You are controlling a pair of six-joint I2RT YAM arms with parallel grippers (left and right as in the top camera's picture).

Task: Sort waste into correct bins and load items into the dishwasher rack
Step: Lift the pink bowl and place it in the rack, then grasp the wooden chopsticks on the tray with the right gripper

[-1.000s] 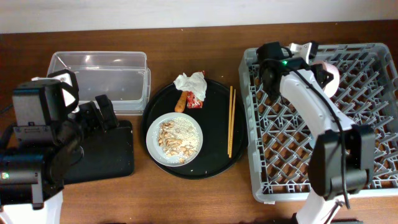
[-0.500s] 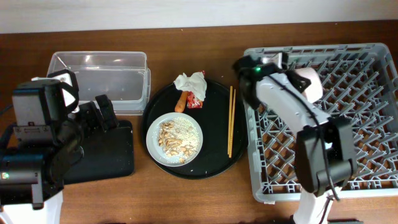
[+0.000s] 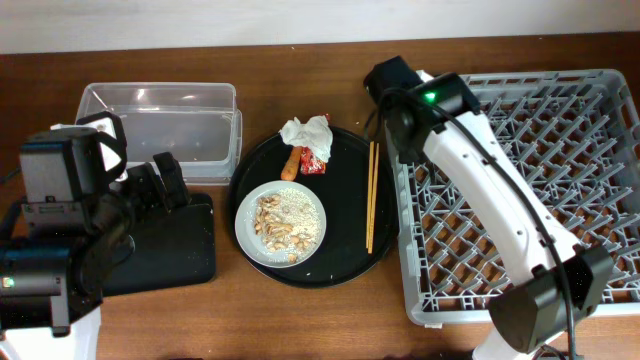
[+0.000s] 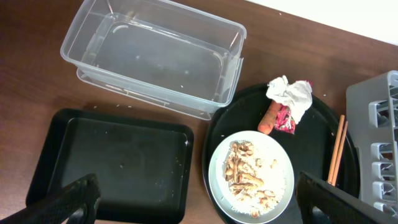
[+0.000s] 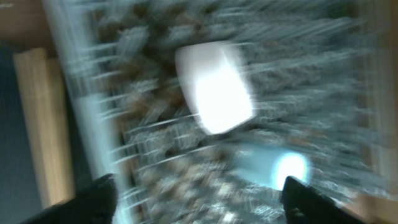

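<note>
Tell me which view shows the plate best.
Left wrist: the plate is large and sharp. Overhead shows it whole but smaller. Right wrist, motion-blurred, shows the dishwasher rack, not the plate.

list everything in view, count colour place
tub: 1, clear, back left
flat tray: 1, black, before tub
round tray: 1, black, centre
plate: 1, whitish, on round tray
rice and peanut scraps: 1 heap, beige, on plate
tissue: 1, white, round tray's back edge
wrapper: 1, red, beside tissue
carrot piece: 1, orange, left of wrapper
chopsticks: 1 pair, wooden, round tray's right
rack: 1, grey, right
bowl: 1, white, blurred, in rack
cup: 1, light blue, blurred, near bowl
table: 1, brown, underneath
left tool: 1, black, open, above flat tray
right tool: 1, black, open, over rack's back left
</note>
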